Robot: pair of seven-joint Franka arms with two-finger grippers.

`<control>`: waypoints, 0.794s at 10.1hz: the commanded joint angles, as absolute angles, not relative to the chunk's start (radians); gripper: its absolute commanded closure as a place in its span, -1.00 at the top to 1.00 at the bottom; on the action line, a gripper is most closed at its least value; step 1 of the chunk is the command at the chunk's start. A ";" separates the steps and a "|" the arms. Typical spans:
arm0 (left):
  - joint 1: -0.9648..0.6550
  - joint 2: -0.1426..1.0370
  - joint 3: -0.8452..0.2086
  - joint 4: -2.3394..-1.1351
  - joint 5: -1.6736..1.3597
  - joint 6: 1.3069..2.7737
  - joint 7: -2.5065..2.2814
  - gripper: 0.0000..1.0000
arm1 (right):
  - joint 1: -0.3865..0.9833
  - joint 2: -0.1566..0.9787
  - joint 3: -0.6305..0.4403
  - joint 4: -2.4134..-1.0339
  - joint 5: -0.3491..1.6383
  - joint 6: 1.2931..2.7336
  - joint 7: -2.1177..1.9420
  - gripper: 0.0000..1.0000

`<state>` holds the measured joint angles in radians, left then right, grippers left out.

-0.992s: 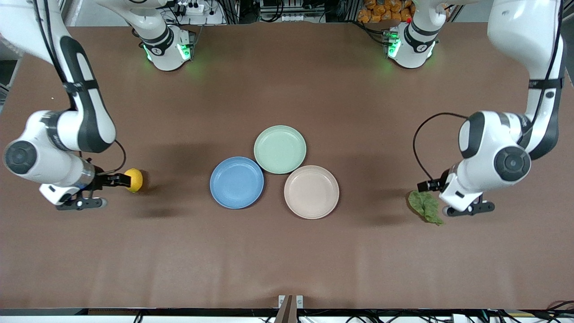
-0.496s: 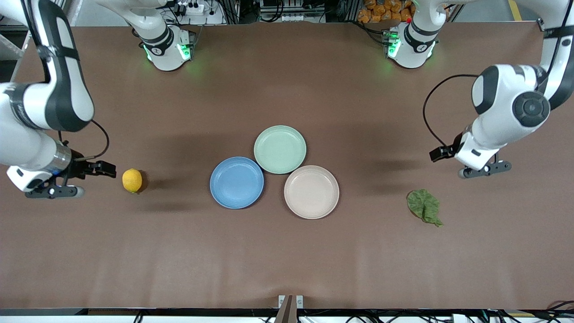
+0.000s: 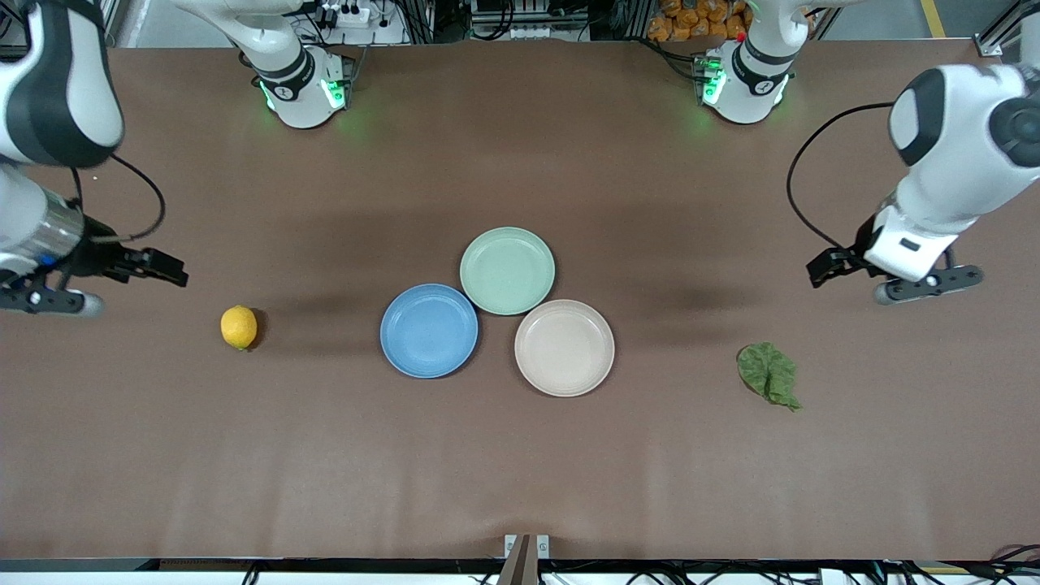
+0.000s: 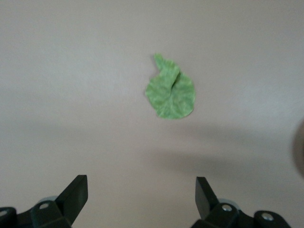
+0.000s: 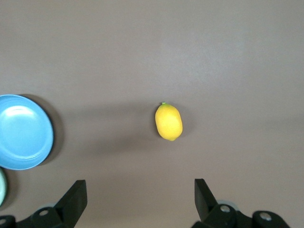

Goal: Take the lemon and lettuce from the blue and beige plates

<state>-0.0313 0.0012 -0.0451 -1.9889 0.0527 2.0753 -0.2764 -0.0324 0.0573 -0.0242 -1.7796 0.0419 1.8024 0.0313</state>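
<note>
The lemon (image 3: 239, 327) lies on the bare table toward the right arm's end; it also shows in the right wrist view (image 5: 168, 121). The lettuce (image 3: 768, 374) lies flat on the table toward the left arm's end, and shows in the left wrist view (image 4: 170, 91). The blue plate (image 3: 429, 331) and the beige plate (image 3: 564, 348) sit side by side mid-table, both empty. My right gripper (image 3: 162, 272) is open and empty, raised over the table near the lemon. My left gripper (image 3: 825, 268) is open and empty, raised over the table near the lettuce.
A mint-green plate (image 3: 507, 270), empty, touches the blue and beige plates, farther from the front camera. The blue plate's edge shows in the right wrist view (image 5: 23, 132). The arm bases stand along the table's top edge.
Both grippers have lifted away: the right one up from the lemon, the left one up from the lettuce. The lemon and lettuce stay on the table.
</note>
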 commanded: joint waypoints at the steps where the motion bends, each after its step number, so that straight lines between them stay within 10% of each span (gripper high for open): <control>1: -0.026 -0.001 -0.052 -1.821 0.038 1.944 -0.258 1.00 | -0.049 0.009 -0.025 -1.717 0.063 1.683 0.046 1.00; 8: -0.043 -0.009 -0.057 -1.513 -0.021 1.486 -0.089 1.00 | -0.061 -0.049 -0.028 -1.638 0.043 1.643 0.031 1.00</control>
<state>-0.0404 -0.0181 -0.0565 -1.5759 0.0053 1.5760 -0.1497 -0.0467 -0.0412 -0.0381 -1.6682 0.0453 1.6677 0.0315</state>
